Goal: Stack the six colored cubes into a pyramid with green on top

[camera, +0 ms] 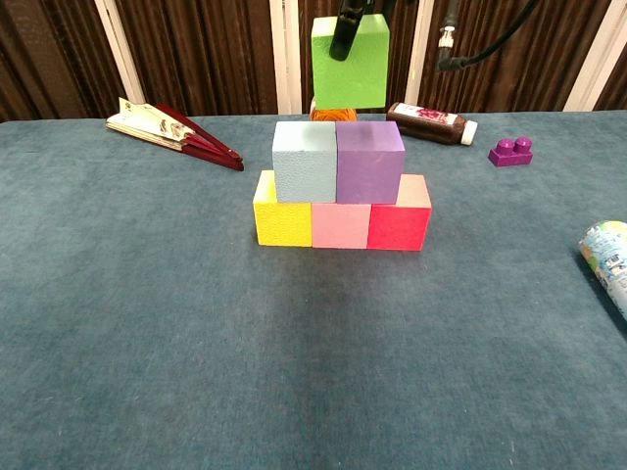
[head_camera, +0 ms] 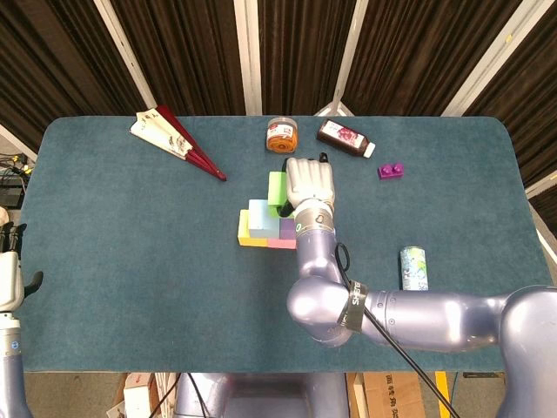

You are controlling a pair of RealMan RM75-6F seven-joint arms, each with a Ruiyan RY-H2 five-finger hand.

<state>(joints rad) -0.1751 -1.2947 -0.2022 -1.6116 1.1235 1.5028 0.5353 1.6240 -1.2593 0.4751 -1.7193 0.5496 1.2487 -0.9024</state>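
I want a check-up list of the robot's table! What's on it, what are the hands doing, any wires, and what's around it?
Surface: teal table, felt-like.
Job's things: yellow cube, pink cube and red cube in a row; light blue cube and purple cube on top; green cube held in the air above them.
Clutter: folded fan, orange jar, brown bottle, purple brick, can.
Hands: right robot hand holds the green cube; left robot hand at the table's edge, holding nothing.
Cables: black cable along the right arm.
Surroundings: dark curtains.
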